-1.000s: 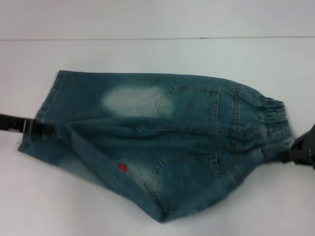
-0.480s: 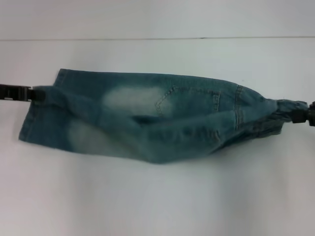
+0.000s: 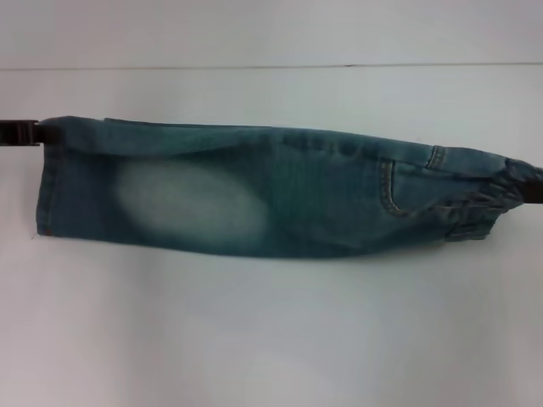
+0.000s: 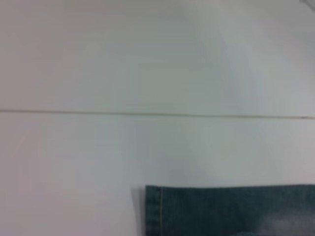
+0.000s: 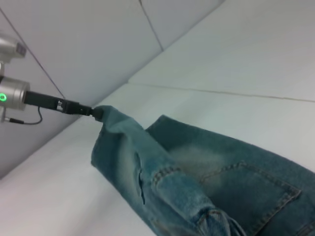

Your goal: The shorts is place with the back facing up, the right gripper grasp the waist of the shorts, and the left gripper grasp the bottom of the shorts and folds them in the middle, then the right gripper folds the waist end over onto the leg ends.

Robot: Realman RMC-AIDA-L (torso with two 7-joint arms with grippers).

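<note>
Left tool, black two-fingered claw, grips the hem corner; right tool grips the gathered waist. Faded blue-green denim shorts, folded lengthwise, stretch left–right across the white table.

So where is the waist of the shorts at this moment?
In the head view the waist of the shorts is at the right end, bunched at the right tool, opposite the left tool holding one leg's hem.
</note>
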